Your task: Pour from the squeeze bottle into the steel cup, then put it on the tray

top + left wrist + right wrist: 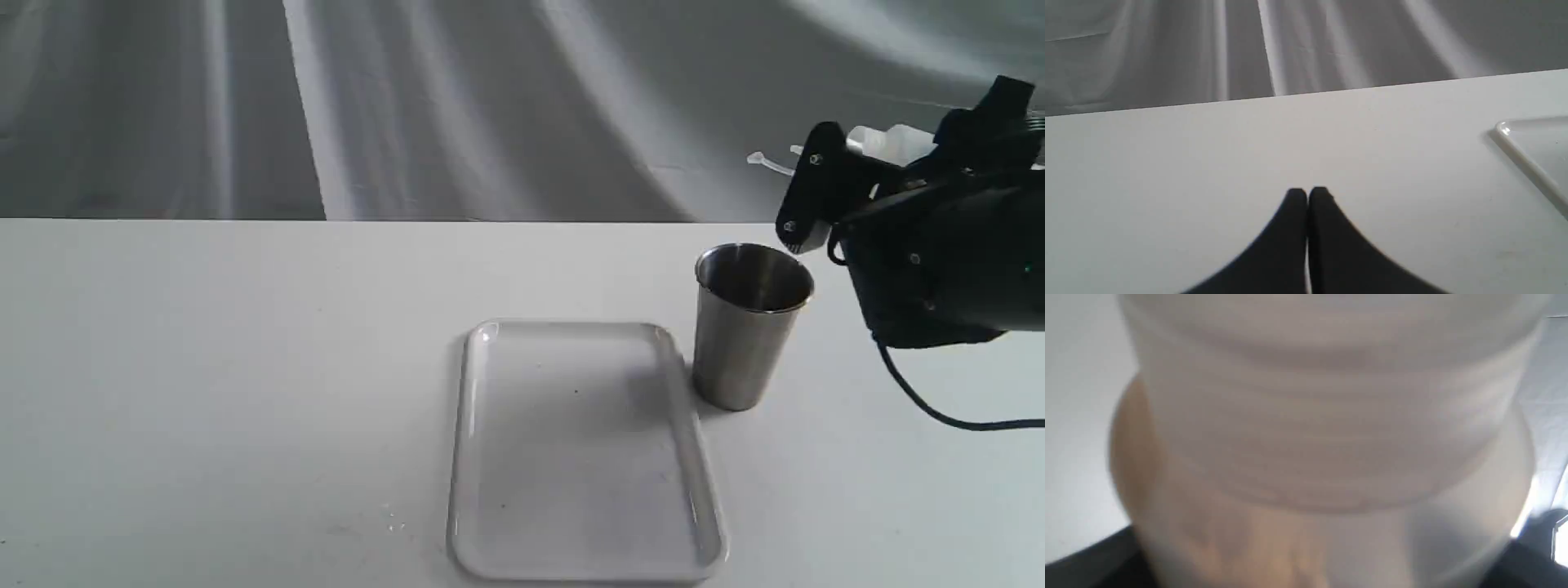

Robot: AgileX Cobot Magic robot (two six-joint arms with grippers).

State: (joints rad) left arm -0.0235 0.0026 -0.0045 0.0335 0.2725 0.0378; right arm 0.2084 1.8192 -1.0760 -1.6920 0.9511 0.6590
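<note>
- The bottle [886,140] is gripped on its side by the right fingers [812,192], up above the cup [747,343].
- The tray [571,457] is laid just beside the cup on the desk [204,392].
- The left fingers [1294,212] are pressed together, empty.

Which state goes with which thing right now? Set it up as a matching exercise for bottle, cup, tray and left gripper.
Things:
1. bottle
2. cup
3. tray
4. left gripper

States:
A. shut, over the bare table
B. lying flat, nothing standing on it
C. raised, tipped on its side
D. upright beside the tray

Pairs: 1-C, 2-D, 3-B, 4-A
</note>
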